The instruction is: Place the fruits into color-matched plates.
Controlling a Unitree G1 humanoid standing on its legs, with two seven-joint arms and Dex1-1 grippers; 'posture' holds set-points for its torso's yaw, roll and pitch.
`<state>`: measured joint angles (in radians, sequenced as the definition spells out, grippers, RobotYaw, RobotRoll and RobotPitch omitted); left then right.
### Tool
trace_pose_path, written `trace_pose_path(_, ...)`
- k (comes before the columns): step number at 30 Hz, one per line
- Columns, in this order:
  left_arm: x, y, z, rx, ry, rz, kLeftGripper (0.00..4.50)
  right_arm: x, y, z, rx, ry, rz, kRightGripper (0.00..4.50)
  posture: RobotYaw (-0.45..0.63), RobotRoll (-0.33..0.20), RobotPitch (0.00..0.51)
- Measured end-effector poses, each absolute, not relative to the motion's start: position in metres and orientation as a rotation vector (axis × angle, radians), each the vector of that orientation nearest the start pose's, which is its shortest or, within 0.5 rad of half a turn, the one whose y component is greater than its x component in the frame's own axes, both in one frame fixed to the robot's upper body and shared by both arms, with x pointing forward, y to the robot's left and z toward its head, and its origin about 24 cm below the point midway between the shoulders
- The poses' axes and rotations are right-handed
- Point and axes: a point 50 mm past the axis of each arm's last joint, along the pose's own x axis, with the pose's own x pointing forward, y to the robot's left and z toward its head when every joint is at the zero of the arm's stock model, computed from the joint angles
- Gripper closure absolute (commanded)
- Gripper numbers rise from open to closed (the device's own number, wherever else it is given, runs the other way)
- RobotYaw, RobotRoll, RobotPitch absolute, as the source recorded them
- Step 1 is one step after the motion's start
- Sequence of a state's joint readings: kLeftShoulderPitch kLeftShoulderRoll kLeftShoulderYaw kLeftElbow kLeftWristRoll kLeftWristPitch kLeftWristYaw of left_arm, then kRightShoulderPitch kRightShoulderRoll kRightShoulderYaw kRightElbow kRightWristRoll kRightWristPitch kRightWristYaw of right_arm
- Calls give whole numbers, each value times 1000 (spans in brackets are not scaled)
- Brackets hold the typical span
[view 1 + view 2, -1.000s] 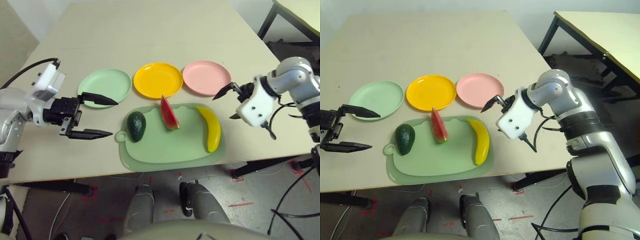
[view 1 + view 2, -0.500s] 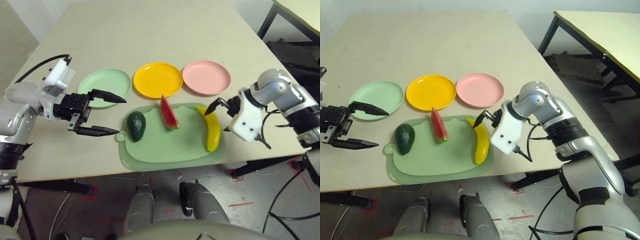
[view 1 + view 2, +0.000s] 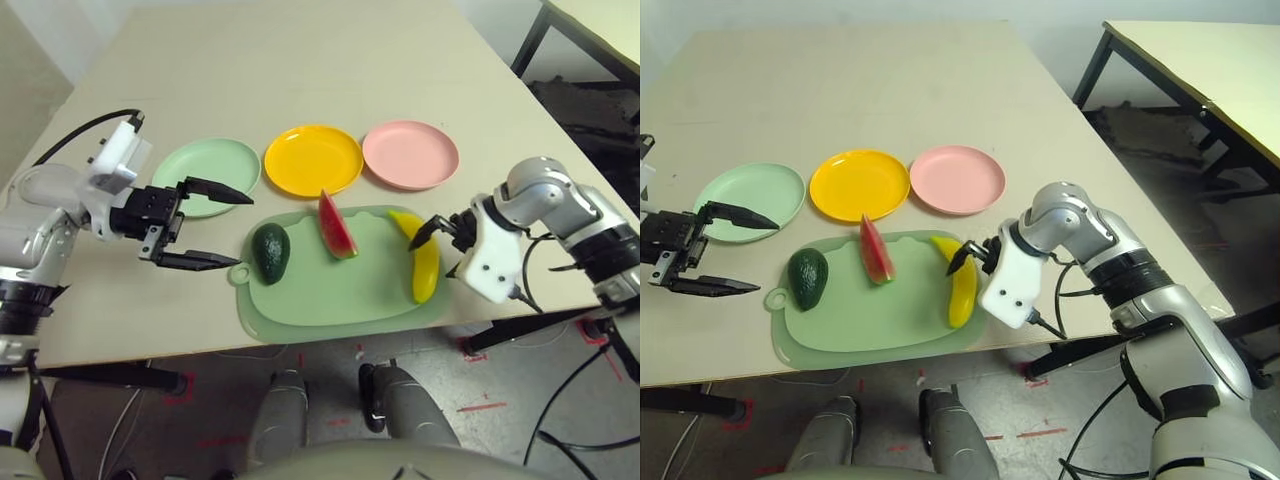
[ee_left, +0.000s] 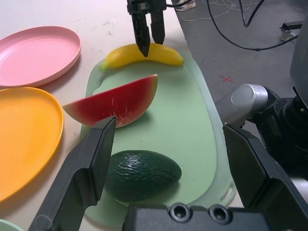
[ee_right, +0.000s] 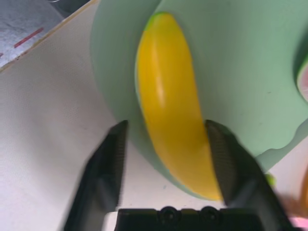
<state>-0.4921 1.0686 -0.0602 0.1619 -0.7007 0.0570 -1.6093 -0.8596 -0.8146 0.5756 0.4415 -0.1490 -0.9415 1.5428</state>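
The right gripper (image 5: 166, 126) had its fingers apart astride the banana (image 3: 426, 278), seemingly to grasp it for the yellow plate (image 3: 313, 160). The left gripper (image 3: 245, 232), fingers spread, hung near the avocado (image 3: 271, 253), probably ready to lift it. One banana, one avocado and one watermelon wedge (image 3: 336, 230) lay on one green cutting mat (image 3: 335, 295); beyond, three empty plates, yellow, mint (image 3: 215, 168) and pink (image 3: 410, 155), waited on one desk (image 3: 300, 60).

Lab, with a marked floor (image 3: 330, 385).

A pale green cutting mat (image 3: 330, 290) with a loop tab lies on the table (image 3: 290, 60) — flat, near its edge.
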Motion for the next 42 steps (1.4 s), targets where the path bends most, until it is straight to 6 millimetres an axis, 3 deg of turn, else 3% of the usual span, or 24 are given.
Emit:
trace_pose_path(2, 262, 256, 213, 496, 53, -1532, 0, 295, -169, 155, -1781, -45, 1894, 2875, 3, 0, 115)
trace_pose_path(12, 263, 256, 212, 500, 53, -1533, 0, 294, -165, 156, -1773, -49, 1884, 2876, -10, 0, 101)
trace_pose_path(20, 265, 250, 213, 486, 6, -1544, 0, 313, -142, 203, -1801, -145, 1789, 2876, -12, 0, 101)
trace_pose_path(27, 272, 252, 215, 540, -9, -1426, 0, 351, -103, 241, -1734, -235, 1589, 2876, 8, 0, 98)
trace_pose_path(30, 280, 256, 216, 544, 12, -1289, 0, 365, -79, 249, -1645, -278, 1488, 2876, 13, 0, 97)
trace_pose_path(36, 291, 265, 220, 574, 37, -1071, 0, 381, -57, 230, -1509, -246, 1355, 2876, 30, 0, 97)
trace_pose_path(42, 293, 269, 222, 599, 46, -1026, 0, 390, -43, 210, -1460, -183, 1241, 2876, 52, 0, 105)
